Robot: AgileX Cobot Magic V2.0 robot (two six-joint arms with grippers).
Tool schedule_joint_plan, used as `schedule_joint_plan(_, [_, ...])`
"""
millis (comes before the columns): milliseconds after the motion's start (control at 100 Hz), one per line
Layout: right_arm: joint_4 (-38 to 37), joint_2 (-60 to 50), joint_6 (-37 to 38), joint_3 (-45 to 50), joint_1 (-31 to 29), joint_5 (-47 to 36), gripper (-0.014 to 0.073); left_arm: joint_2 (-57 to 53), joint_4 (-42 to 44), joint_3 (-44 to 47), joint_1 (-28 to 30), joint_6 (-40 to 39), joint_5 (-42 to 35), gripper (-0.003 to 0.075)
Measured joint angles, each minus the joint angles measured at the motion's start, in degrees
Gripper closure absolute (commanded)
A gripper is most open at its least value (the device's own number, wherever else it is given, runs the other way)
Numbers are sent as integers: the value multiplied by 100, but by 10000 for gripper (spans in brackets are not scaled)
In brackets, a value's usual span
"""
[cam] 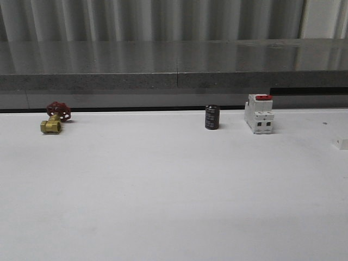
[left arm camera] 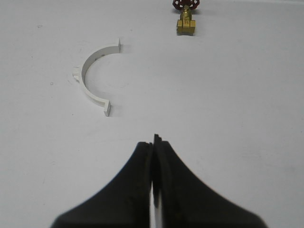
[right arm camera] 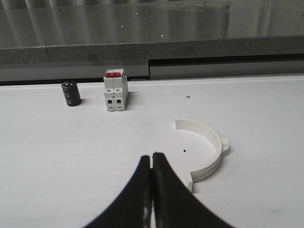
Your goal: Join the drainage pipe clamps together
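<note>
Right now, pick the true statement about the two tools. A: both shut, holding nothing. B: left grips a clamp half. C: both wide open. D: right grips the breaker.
A: the left tool and right tool are shut and empty; each clamp half lies apart on the table.

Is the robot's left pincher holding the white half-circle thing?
No. In the left wrist view the left gripper is shut on nothing, and the white half-ring clamp lies apart from it on the table.
</note>
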Motion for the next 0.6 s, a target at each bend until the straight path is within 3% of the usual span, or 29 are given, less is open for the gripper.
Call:
schedule_joint_plan(50, [0, 0, 0, 0, 0, 0, 660, 37, 0, 0, 0, 0, 11, 559])
schedule_joint_plan(150, [0, 0, 0, 0, 0, 0, 660, 60, 7, 0, 0, 0, 68, 313])
schedule_joint_plan(250, [0, 0, 0, 0, 0, 0, 660, 60, -18, 0, 0, 0, 100, 165])
schedule_joint_plan(440, [0, 0, 0, 0, 0, 0, 660, 351, -48, -58, 0, 0, 127, 154])
schedule_joint_plan(600, [0, 0, 0, 0, 0, 0, 660, 1411, 181, -509, 10, 0, 87, 154])
